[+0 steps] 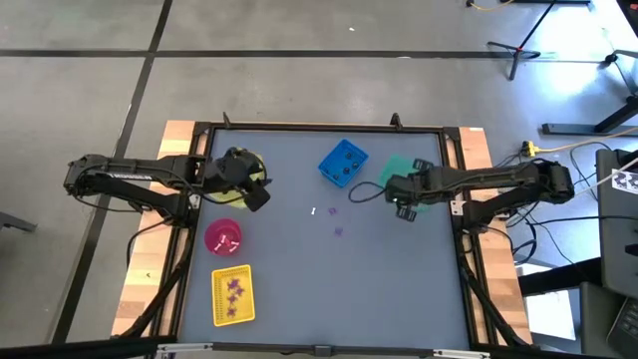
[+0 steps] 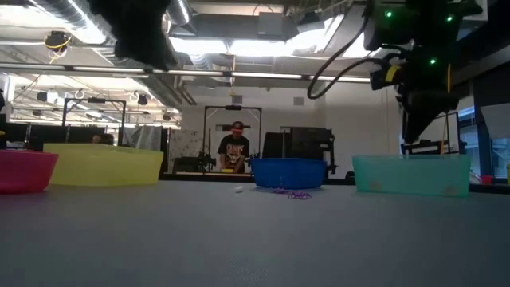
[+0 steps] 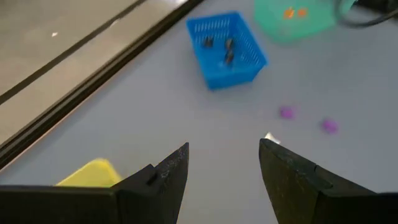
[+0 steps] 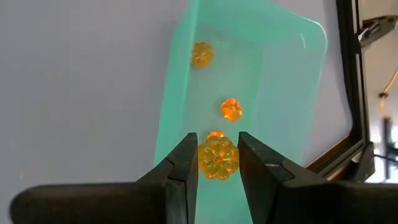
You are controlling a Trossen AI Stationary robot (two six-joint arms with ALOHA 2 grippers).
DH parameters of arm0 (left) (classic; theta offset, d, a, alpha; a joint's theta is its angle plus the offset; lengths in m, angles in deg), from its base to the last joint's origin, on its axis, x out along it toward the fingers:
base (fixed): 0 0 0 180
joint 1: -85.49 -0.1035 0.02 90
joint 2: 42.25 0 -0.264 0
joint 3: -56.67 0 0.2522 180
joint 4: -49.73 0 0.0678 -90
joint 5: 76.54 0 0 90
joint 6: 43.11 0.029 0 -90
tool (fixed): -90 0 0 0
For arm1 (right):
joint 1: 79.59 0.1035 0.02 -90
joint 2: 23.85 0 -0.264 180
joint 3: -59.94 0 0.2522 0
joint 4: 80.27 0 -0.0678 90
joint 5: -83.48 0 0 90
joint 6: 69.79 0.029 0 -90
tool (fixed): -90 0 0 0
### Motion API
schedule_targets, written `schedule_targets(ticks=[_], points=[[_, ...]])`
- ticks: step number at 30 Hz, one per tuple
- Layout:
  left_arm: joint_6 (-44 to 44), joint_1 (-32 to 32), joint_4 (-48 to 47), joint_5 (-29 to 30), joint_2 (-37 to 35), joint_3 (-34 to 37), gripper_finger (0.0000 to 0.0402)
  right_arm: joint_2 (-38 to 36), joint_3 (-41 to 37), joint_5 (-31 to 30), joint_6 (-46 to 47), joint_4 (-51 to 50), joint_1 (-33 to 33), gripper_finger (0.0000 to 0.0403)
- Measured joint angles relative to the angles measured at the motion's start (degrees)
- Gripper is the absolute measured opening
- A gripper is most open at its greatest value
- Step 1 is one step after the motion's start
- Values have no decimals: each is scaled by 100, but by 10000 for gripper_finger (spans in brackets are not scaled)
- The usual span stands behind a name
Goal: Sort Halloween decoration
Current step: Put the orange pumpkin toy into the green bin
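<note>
Orange pumpkin trinket [image 4: 218, 158] pinched in right tool [image 4: 218, 163], over teal bin [image 4: 298, 93].

A: Containers on the grey table [image 1: 379, 279]?
B: Blue basket [image 1: 343, 163] at the far middle; teal bin [image 1: 399, 168] just right of it. Pink bowl [image 1: 223, 237] near the left edge, yellow tray [image 1: 233, 295] just in front of it. Yellow bowl [image 2: 103, 165] far left.
A: Background?
B: One person [image 2: 234, 151] standing in the room beyond the table.

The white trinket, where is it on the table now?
In the high view, the white trinket lies loose near the table's middle, below the blue basket and left of the two purple trinkets.
</note>
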State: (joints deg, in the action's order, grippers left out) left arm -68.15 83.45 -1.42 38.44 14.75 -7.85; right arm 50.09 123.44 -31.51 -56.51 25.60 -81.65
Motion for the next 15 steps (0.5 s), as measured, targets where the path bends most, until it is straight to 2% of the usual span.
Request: schedule_targets(ticks=[7, 15], points=[[9, 53, 1149, -39, 363, 0, 179, 4, -57, 6, -2, 147, -425, 92], [156, 339, 2279, -143, 1347, 0, 179, 6, -59, 10, -4, 232, -521, 93]])
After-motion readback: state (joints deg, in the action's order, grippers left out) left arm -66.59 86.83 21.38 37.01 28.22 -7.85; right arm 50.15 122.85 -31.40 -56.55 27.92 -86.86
